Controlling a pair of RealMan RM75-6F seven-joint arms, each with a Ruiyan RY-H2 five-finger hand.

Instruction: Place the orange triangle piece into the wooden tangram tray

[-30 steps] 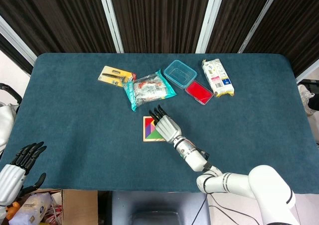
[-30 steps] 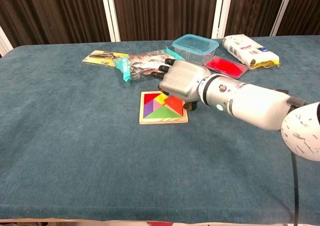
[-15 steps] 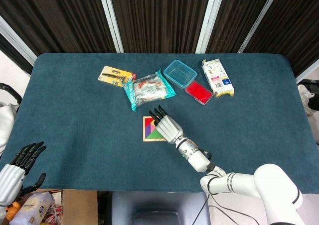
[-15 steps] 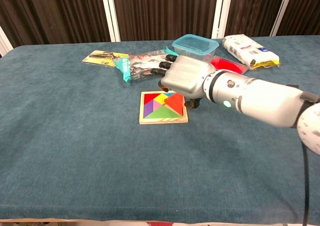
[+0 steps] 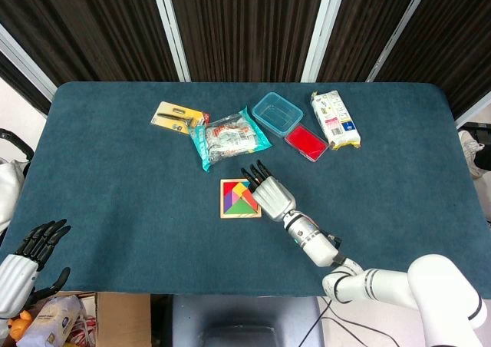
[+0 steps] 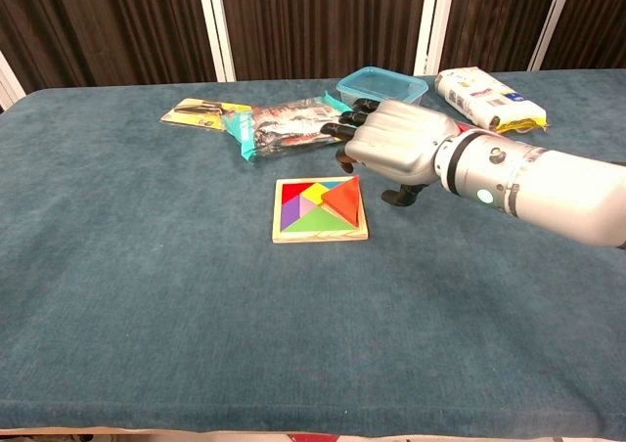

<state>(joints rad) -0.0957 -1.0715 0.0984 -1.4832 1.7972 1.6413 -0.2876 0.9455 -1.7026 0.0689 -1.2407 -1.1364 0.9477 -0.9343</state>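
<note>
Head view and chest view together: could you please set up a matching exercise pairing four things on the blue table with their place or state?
Things:
1. orange triangle piece
2. wooden tangram tray
3. clear plastic box with a teal rim
4. right hand

Places or states:
A. raised above the table, beside the tray's right edge, holding nothing
B. lying in the tray's right part
C. at the far side of the table, next to a flat red lid
D. flat on the cloth at mid-table, holding coloured pieces

Pairs: 1-B, 2-D, 3-C, 4-A

Right hand [image 5: 270, 193] hovers just beside the wooden tangram tray [image 5: 238, 199]
</note>
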